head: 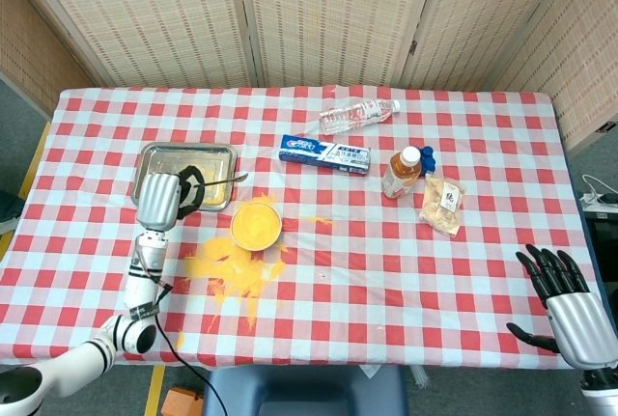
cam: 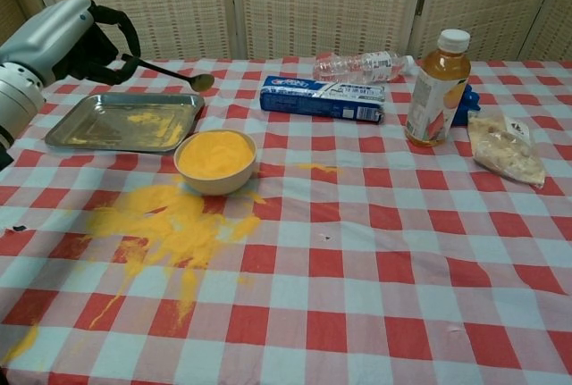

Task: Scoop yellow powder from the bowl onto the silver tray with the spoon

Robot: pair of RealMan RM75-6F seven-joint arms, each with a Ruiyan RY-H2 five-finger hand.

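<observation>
My left hand (head: 164,200) (cam: 63,38) grips a dark-handled spoon (cam: 170,73) and holds it up above the silver tray (head: 154,157) (cam: 85,128). The spoon's bowl (head: 238,178) (cam: 202,81) is empty but for a thin film of powder and hangs over the tray's right edge. The cream bowl (head: 256,226) (cam: 215,160) full of yellow powder stands just right of the tray, nearer the front. A little powder lies in the tray. My right hand (head: 565,298) hovers open off the table's front right corner, seen only in the head view.
Spilled yellow powder (cam: 165,224) covers the cloth in front of the bowl. A toothpaste box (cam: 323,99), a lying water bottle (cam: 362,65), an orange drink bottle (cam: 436,87) and a snack bag (cam: 506,151) sit across the back and right.
</observation>
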